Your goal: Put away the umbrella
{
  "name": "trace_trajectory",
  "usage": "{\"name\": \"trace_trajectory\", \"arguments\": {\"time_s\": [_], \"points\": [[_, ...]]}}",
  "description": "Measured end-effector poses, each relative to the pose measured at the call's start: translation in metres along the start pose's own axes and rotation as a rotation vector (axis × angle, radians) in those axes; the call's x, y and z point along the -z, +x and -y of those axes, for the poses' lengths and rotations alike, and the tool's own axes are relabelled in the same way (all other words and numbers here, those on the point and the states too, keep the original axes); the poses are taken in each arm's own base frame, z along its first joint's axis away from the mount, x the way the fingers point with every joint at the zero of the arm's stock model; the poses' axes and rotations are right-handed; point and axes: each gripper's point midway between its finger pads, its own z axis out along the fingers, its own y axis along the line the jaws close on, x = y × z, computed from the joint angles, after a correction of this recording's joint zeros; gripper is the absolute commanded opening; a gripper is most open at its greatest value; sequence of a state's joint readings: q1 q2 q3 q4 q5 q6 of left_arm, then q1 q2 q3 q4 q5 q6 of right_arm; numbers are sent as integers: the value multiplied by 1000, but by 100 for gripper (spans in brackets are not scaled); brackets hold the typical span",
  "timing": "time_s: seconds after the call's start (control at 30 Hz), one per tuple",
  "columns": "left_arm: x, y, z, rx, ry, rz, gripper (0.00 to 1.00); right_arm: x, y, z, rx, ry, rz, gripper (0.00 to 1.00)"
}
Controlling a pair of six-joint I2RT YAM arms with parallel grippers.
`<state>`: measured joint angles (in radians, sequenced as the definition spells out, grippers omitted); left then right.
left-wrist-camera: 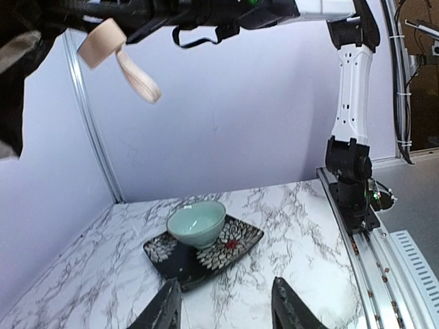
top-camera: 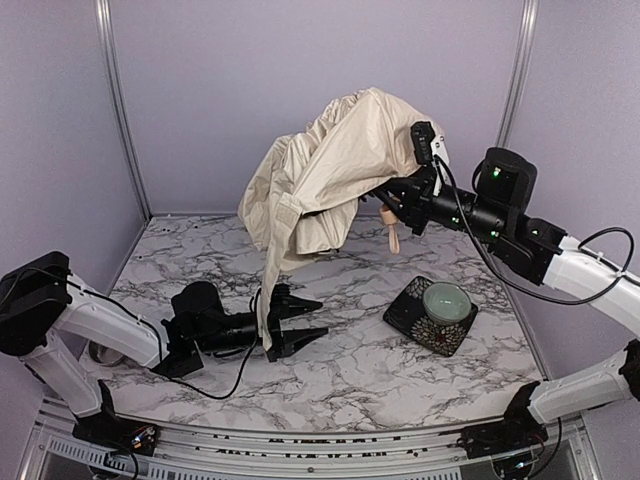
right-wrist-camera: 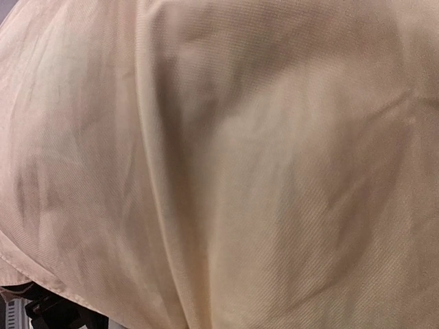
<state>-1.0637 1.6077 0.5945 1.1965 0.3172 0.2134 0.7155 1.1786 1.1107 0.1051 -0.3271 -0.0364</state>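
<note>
Overhead, the umbrella is hanging in the air above the marble table, its cream canopy draping over the right gripper, so its grip cannot be told. The left gripper is held above the table, fingers spread and released, beside a dangling strip of canopy.

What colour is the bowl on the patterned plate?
The bowl is pale green; it shows best in the left wrist view.
</note>
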Motion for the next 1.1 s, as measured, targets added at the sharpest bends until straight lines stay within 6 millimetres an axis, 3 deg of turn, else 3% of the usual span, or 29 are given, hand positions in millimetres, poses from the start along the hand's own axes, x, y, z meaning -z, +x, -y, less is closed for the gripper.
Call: {"name": "trace_trajectory", "arguments": {"time_s": [0.13, 0.3, 0.43, 0.53, 0.6, 0.67, 0.8, 0.9, 1.0, 1.1], "points": [[24, 25, 1, -46, -44, -86, 59, 4, -4, 3, 38, 9, -14, 0], [48, 55, -8, -69, -118, -183, 60, 10, -10, 4, 95, 12, -41, 0], [71, 81, -43, -6, -231, -258, 60, 19, -17, 2, 142, 9, -59, 0], [89, 86, -69, 48, -312, -265, 60, 25, -21, 0, 170, 9, -70, 0], [94, 76, -72, 64, -314, -234, 62, 28, -23, 1, 185, 13, -79, 0], [91, 49, -62, 59, -247, -160, 68, 30, -22, 3, 200, 26, -91, 0], [85, -13, -27, -1, -67, 4, 77, 31, -15, 5, 216, 35, -122, 0], [77, -42, -2, -46, 40, 68, 82, 31, -11, 6, 220, 36, -145, 0], [66, -51, 8, -54, 99, 84, 83, 29, -12, 7, 225, 36, -146, 0], [54, -44, 9, -35, 132, 59, 72, 27, -13, 7, 226, 33, -145, 0]]}}
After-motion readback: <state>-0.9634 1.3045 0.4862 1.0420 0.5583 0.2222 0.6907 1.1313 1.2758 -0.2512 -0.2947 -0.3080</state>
